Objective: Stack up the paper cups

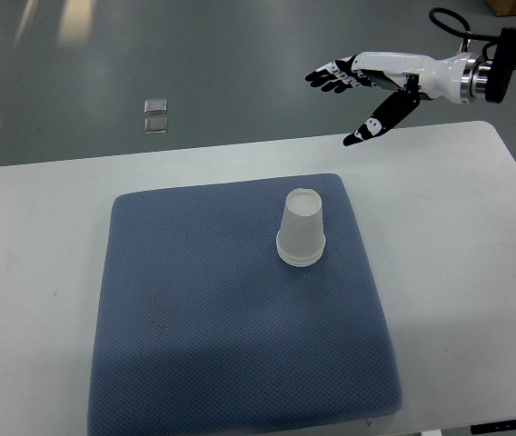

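Fingers spread, empty — right hand well above upturned paper cups on mat.

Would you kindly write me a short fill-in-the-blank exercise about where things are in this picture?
1. The white upside-down paper cup stands on the ____ quilted fabric mat.
2. The mat lies on a white ____.
3. The right robot hand holds ____, with its fingers spread.
4. The robot hand hangs beyond the table's ____ edge, apart from the cup.

Missing words: blue; table; nothing; far
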Motion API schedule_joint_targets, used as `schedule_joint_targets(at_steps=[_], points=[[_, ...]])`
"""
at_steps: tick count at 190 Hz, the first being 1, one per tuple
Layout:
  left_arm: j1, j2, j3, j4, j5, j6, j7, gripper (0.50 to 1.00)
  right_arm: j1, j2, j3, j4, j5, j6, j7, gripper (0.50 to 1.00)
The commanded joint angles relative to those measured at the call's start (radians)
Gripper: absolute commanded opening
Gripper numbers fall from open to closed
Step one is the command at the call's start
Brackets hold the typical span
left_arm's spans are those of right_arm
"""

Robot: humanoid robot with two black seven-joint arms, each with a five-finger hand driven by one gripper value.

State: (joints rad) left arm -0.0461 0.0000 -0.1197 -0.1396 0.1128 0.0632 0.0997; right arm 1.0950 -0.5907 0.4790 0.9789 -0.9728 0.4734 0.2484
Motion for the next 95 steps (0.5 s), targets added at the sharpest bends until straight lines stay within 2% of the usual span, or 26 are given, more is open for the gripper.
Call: schedule_joint_targets(at_steps=[1,30,52,69,95], points=[[0.0,0.0,0.0,0.0,0.001,0.0,0.0,1.0,-0.072,0.011,0.01,-0.04,0.252,-0.124,-0.014,0.905],[0.0,0.0,0.0,0.0,0.001,0.0,0.0,1.0,-0.161,0.069,0.01,-0.042,0.554,-0.377,-0.037,0.905],[0.0,0.0,0.0,0.0,-0.001,0.0,0.0,1.0,-0.207,0.127,0.015,-0.04,0.68,-0.507,-0.038,0.905],[0.0,0.0,0.0,0.0,0.001,0.001,0.0,1.0,-0.239,0.164,0.019,-0.04,0.732,-0.55,-0.038,0.905],[0.0,0.0,0.0,0.0,0.001,0.0,0.0,1.0,-0.296,0.196,0.085,-0.042,0.77,-0.556,-0.038,0.907]])
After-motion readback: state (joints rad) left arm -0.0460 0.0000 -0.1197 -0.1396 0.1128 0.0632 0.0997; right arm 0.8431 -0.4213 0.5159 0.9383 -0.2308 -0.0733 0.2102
